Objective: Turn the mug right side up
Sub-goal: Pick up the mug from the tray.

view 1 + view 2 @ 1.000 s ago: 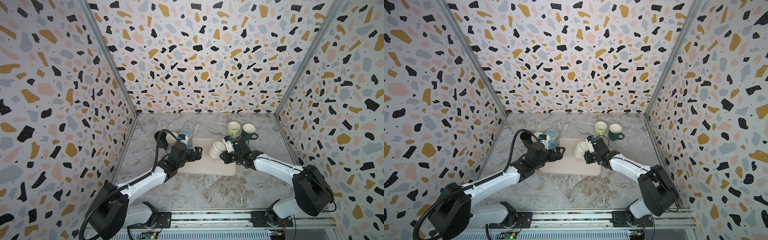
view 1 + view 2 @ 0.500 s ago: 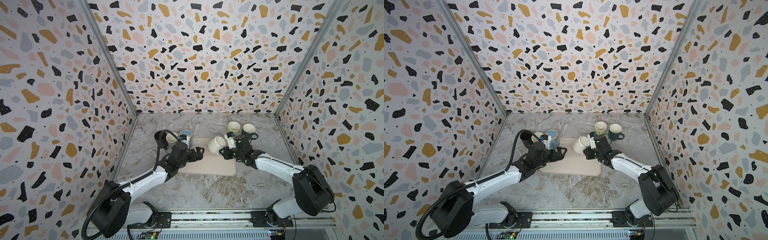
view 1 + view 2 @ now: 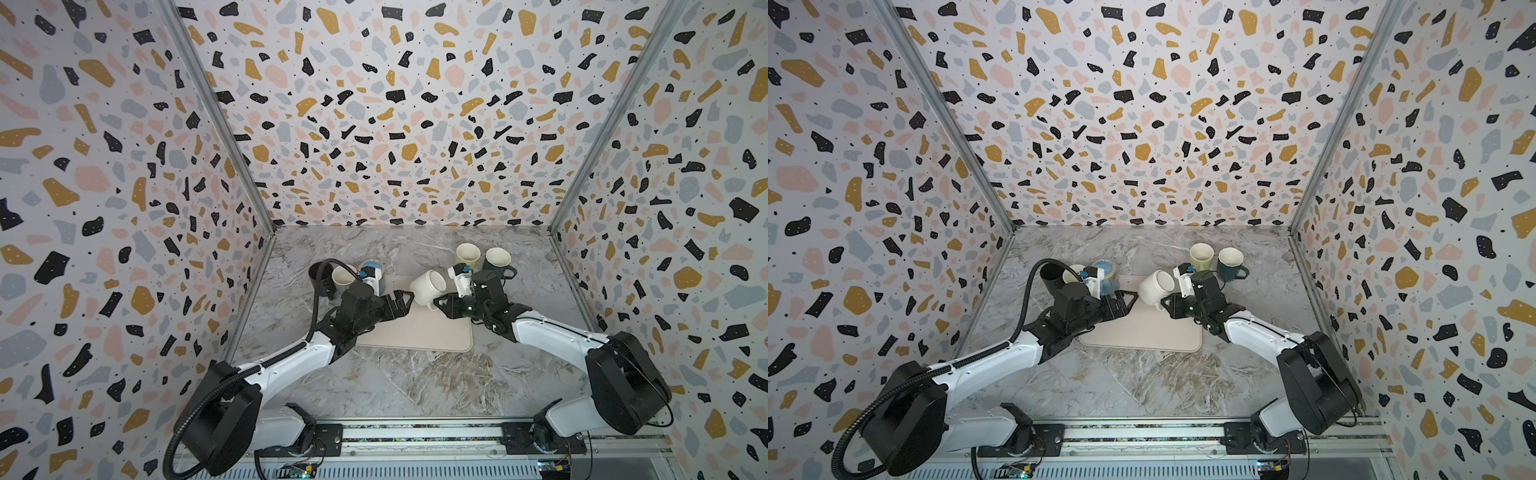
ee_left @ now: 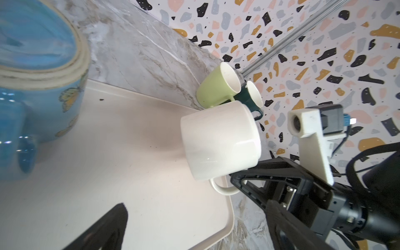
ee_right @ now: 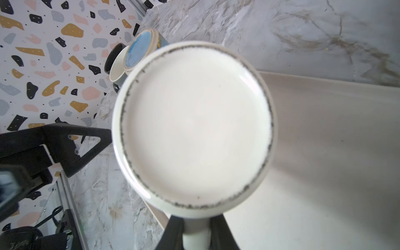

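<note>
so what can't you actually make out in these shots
- white mug inside: hidden in every view; the right wrist view shows only its base, the left wrist view its side
- right pincer: in the right wrist view all but the fingertips is cut off by the edge
- blue mug: left wrist view, blurred and cut by the edge
- black mug: both top views, partly behind the cable

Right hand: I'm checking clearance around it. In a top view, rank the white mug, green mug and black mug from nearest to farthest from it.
1. The white mug: held by its handle in the right hand.
2. The green mug: just behind it, on the right side.
3. The black mug: far across, on the left side.
</note>
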### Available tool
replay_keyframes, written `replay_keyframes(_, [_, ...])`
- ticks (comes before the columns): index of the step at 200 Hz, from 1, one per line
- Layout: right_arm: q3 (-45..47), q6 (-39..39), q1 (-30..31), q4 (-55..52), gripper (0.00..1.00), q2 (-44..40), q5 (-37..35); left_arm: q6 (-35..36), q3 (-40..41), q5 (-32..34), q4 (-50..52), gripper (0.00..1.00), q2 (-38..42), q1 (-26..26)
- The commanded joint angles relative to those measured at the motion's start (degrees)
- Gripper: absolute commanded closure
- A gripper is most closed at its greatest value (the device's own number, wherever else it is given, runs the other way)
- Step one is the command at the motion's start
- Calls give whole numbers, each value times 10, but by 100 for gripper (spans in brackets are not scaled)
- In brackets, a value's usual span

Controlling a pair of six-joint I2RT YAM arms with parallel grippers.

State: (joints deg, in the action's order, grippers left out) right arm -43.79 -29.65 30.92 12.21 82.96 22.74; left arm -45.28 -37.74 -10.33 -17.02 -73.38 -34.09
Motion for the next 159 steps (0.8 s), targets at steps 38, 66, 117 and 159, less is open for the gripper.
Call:
replay_keyframes(38, [7, -27, 0, 107, 100, -51, 35, -45, 10, -46, -80, 0, -15, 3])
replay_keyframes(66, [8, -26, -4, 105, 100, -56, 32, -46, 11, -48, -81, 0, -12, 2])
replay_keyframes(117, [6, -27, -20, 101, 100, -65, 25, -50, 16, -52, -90, 0, -4, 2])
replay_keyframes(159, [6, -28, -32, 104, 100, -77, 14, -50, 10, -59, -93, 0, 3, 1])
